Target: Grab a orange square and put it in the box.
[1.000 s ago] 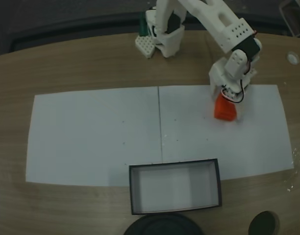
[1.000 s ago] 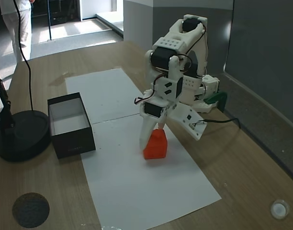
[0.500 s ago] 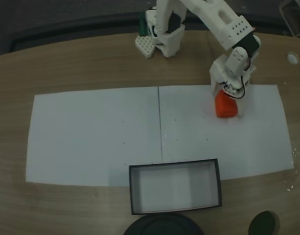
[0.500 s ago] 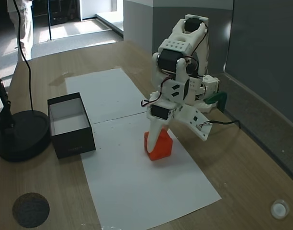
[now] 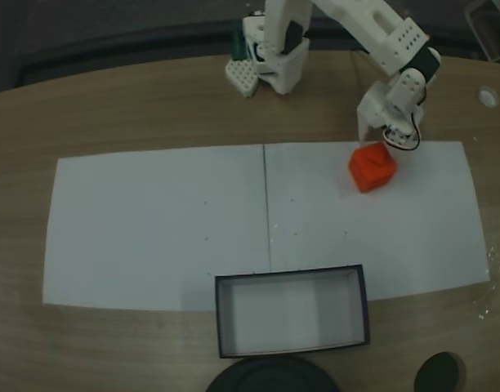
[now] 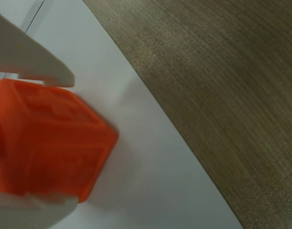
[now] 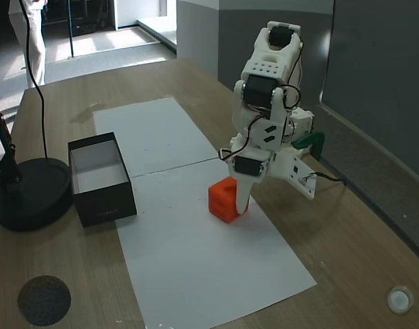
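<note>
We count one orange square (image 5: 372, 168) on the white paper (image 5: 152, 220), well apart from the one box (image 5: 292, 310); our gripper (image 6: 22, 138) is closing on it with both fingers.

Hidden, cropped and blurred parts

In the wrist view, orange square (image 6: 46, 143) blurred and cut by the edge at 9 o'clock, surface relief unreadable; gripper (image 6: 38, 138) fingers cropped at 9 and 7 o'clock, contact with the cube hard to judge. In a fixed view, black round base (image 5: 270, 376) cut off at 6 o'clock, just below the box (image 5: 292, 353). In another fixed view, person (image 7: 28, 31) cropped at 11 o'clock.
</note>
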Robot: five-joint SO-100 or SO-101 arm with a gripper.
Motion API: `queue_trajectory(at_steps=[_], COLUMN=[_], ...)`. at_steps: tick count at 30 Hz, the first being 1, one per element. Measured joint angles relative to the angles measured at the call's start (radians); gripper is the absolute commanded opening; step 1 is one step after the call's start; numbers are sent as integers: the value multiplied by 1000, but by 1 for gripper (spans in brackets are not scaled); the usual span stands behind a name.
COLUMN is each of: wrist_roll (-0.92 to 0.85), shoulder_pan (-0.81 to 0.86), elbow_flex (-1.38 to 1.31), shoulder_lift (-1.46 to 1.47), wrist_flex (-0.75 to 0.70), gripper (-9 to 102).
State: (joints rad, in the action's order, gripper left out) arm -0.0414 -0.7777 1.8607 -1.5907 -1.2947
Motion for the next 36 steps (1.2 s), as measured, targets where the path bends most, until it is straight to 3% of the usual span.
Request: queue_trajectory(at_steps=[3, 8, 10, 27, 36], wrist_roll=[-11, -11, -20, -110, -109], shoulder_pan=[2, 64, 97, 198, 195], elbow_flex=[0, 0, 0, 25, 11], shoulder_lift=[0, 0, 0, 0, 41], wrist_flex=[-2, 25, 31, 89, 123], gripper=[12, 36, 40, 38, 9])
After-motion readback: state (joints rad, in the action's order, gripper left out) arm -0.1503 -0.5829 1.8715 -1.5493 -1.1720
